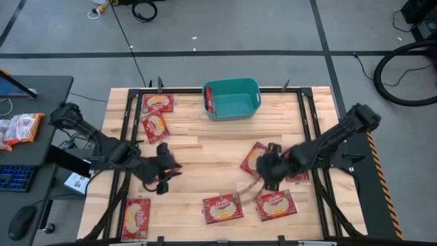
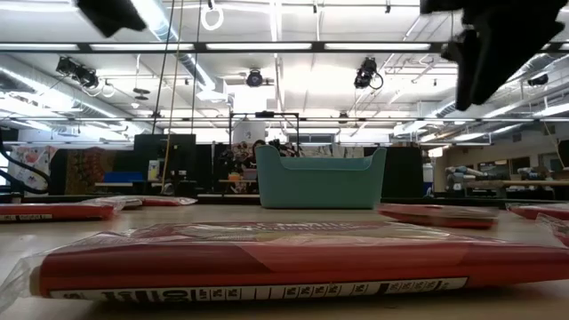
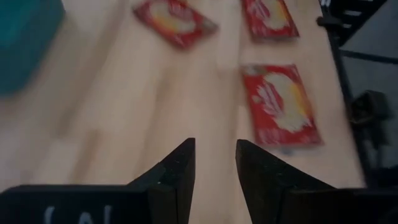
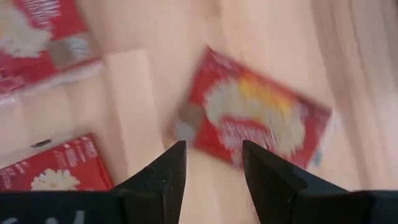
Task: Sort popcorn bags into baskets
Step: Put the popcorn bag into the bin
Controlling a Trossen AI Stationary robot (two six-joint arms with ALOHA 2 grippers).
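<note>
Several red popcorn bags lie flat on the wooden table: two at the far left [image 1: 158, 103] [image 1: 155, 125], one mid-right [image 1: 254, 158], and three along the near edge [image 1: 136, 217] [image 1: 222, 208] [image 1: 276, 203]. The teal basket [image 1: 232, 99] stands at the far middle with one red bag [image 1: 210, 101] inside, against its left wall. My left gripper [image 1: 167, 171] [image 3: 214, 158] is open and empty above bare wood at the left middle. My right gripper [image 1: 263, 179] [image 4: 211, 165] is open and empty, hovering over a bag [image 4: 255, 118] among the right-hand bags.
A black frame [image 1: 311, 123] runs round the table top. Another bag [image 1: 298, 175] lies partly under my right arm. Paler orange-and-white packets [image 1: 20, 128] lie on a side desk to the left. In the low view a bag [image 2: 258, 262] fills the foreground before the basket [image 2: 320, 178].
</note>
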